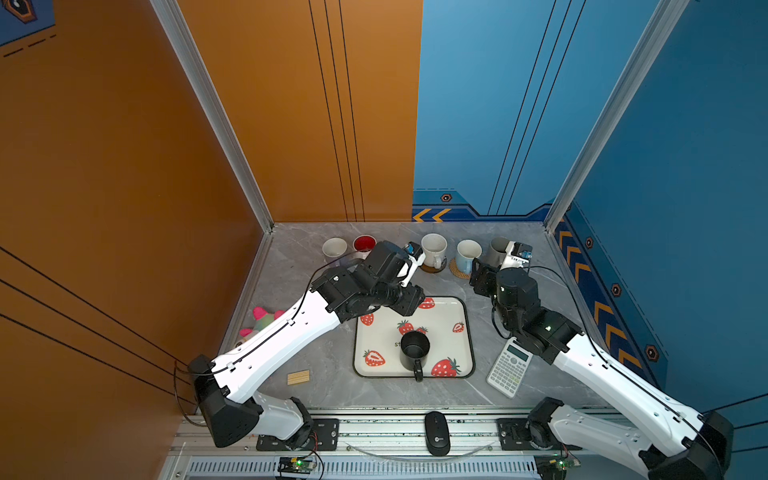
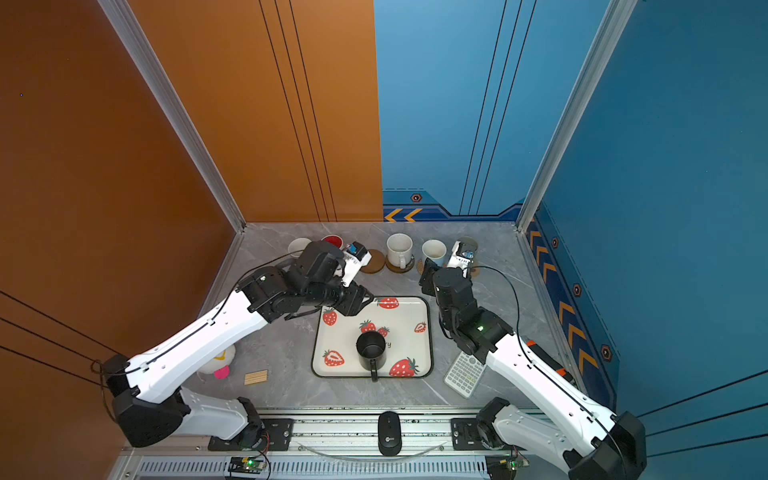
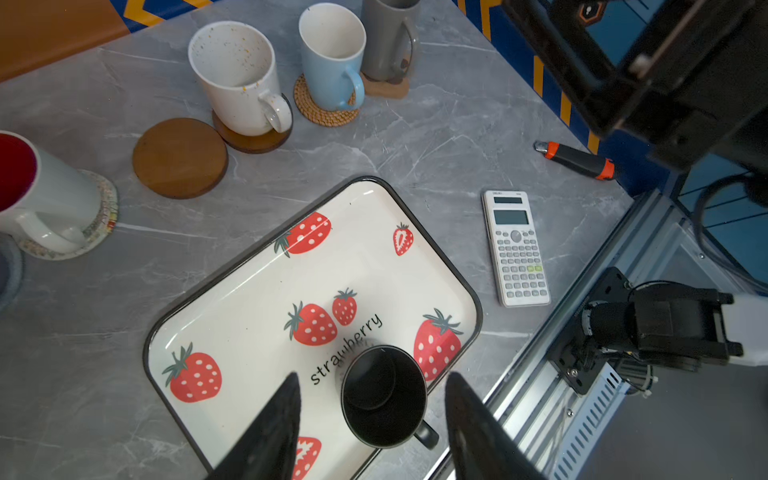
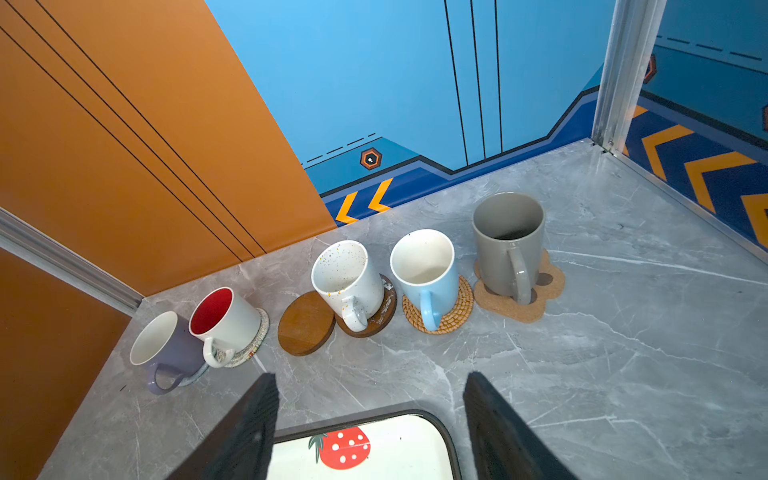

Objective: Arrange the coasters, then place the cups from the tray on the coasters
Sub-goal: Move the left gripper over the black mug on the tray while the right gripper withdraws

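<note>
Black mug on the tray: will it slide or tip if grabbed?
The black mug looks like rigid glazed ceramic, so probably breakable. Upright on the glossy tray, it may skid if nudged. Its side handle could make it swivel in a rim grip.

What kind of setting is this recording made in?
Probably a staged robot test booth, not a real kitchen: printed orange and blue wall panels, aluminium corner posts, and both arms bolted to a metal rail along the table edge.

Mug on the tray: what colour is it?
The mug is black, inside and out; clearest in the left wrist view.
</note>
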`<state>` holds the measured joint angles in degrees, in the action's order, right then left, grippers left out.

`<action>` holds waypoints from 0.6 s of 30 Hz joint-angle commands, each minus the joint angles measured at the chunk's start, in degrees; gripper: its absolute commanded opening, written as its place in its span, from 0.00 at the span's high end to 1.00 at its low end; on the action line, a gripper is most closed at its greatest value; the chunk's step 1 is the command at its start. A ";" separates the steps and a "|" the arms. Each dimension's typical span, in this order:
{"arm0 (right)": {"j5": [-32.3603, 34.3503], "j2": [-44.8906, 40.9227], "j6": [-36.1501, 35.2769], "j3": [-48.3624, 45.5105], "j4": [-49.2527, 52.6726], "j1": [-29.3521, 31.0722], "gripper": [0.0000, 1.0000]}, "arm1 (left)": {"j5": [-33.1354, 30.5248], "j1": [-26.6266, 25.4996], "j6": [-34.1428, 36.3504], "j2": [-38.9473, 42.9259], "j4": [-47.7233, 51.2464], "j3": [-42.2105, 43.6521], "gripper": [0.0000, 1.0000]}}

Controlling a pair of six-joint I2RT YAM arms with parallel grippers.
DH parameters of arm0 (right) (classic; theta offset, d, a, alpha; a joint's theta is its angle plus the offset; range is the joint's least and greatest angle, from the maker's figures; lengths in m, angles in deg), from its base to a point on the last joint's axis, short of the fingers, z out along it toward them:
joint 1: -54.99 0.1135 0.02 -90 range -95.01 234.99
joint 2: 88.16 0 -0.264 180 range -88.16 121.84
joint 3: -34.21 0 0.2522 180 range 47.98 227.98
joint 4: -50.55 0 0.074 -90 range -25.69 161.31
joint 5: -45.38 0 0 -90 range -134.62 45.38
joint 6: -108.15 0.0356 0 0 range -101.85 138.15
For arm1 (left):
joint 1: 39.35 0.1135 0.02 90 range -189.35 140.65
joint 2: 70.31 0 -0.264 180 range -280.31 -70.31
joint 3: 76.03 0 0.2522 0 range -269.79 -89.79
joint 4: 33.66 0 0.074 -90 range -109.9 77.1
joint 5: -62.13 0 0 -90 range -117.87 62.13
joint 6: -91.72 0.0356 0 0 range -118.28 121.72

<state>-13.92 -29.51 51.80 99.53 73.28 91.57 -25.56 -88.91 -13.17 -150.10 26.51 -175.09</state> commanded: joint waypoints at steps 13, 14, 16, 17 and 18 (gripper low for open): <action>0.59 -2.23 1.43 -1.31 -0.18 1.30 0.30 | -5.57 -13.20 -13.42 -3.17 3.73 11.91 0.40; 0.59 -2.31 1.42 -1.53 -0.10 1.30 0.30 | -5.32 -13.88 -13.83 -3.76 3.69 11.99 0.39; 0.59 -2.63 1.30 -1.43 0.50 1.30 0.29 | -4.94 -15.87 -14.73 -4.94 3.69 12.30 0.38; 0.59 -2.75 1.32 -1.37 0.60 1.30 0.29 | -4.94 -16.65 -15.11 -5.39 3.71 12.50 0.38; 0.67 -2.92 1.40 -1.53 0.60 1.38 0.29 | -4.90 -17.58 -15.64 -5.78 3.68 12.84 0.38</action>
<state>-14.33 -31.30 52.72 98.67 73.26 92.60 -29.80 -104.30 -26.46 -154.84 29.18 -163.48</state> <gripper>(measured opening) 0.706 0.622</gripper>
